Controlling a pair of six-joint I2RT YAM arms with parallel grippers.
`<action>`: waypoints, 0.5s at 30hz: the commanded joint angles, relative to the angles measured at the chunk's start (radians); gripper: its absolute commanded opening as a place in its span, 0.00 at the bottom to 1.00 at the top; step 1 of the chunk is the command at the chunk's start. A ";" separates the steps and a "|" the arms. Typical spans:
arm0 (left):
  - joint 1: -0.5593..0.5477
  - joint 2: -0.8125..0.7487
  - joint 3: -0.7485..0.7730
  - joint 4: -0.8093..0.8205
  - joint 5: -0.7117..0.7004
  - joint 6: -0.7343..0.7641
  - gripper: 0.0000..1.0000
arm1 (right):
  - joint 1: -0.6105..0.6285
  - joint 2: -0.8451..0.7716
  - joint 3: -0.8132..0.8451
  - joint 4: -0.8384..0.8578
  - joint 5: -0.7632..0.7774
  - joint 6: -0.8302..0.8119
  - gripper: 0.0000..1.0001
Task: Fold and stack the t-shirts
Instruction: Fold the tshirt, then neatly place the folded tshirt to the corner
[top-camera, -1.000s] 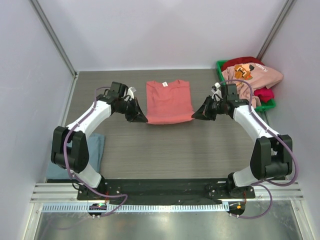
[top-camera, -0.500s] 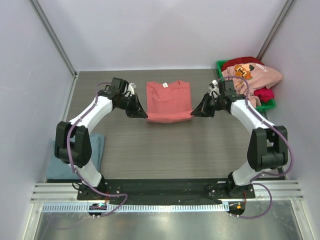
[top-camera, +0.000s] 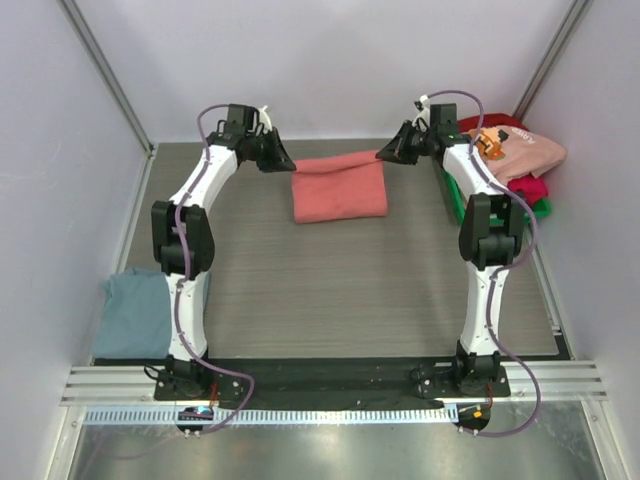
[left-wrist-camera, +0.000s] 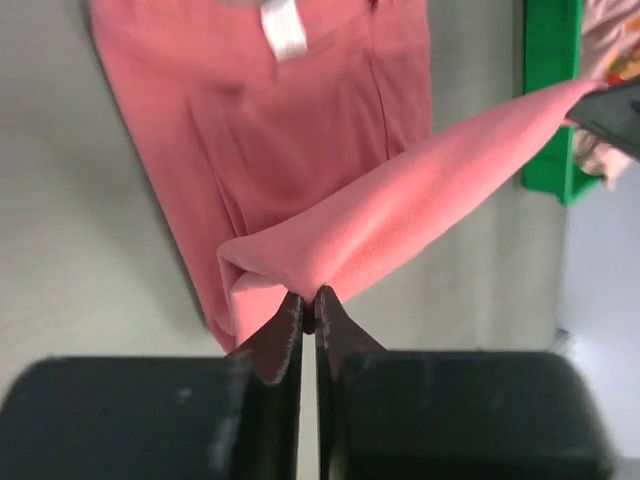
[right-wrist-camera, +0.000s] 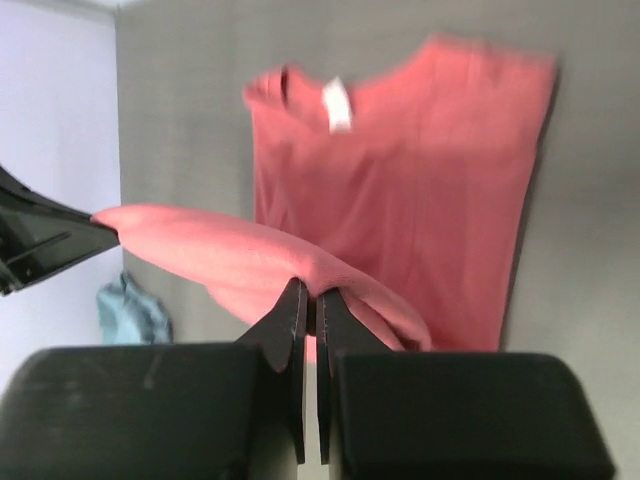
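Left gripper (top-camera: 289, 164), right gripper (top-camera: 381, 156) clamp salmon-red t-shirt (top-camera: 340, 192) edge.

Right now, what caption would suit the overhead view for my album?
Left gripper and right gripper each pinch a corner of the salmon-red t-shirt, raised over its far end mid-fold.

Both arms stretched far forward from bases, long links running almost straight away in top view, elbows about halfway along. Wrists bent inward at far end, so grippers point toward each other, well apart. Left gripper (top-camera: 287, 163): fingers pressed together (only thin slit between them in wrist view), pinching one end of lifted edge of salmon-red t-shirt (top-camera: 340, 195). Right gripper (top-camera: 383, 156): same pose mirrored, fingers closed on opposite end of that edge. Both grippers roughly level with each other.
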 joint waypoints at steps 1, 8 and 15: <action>0.007 0.135 0.139 0.059 -0.076 0.094 0.09 | -0.012 0.136 0.162 0.097 0.018 0.007 0.06; -0.017 0.170 0.271 0.117 -0.329 0.158 0.60 | 0.014 0.224 0.310 0.229 -0.022 -0.003 0.72; 0.002 0.033 0.040 0.012 -0.129 0.146 0.66 | 0.014 0.063 0.076 0.226 -0.135 0.007 0.67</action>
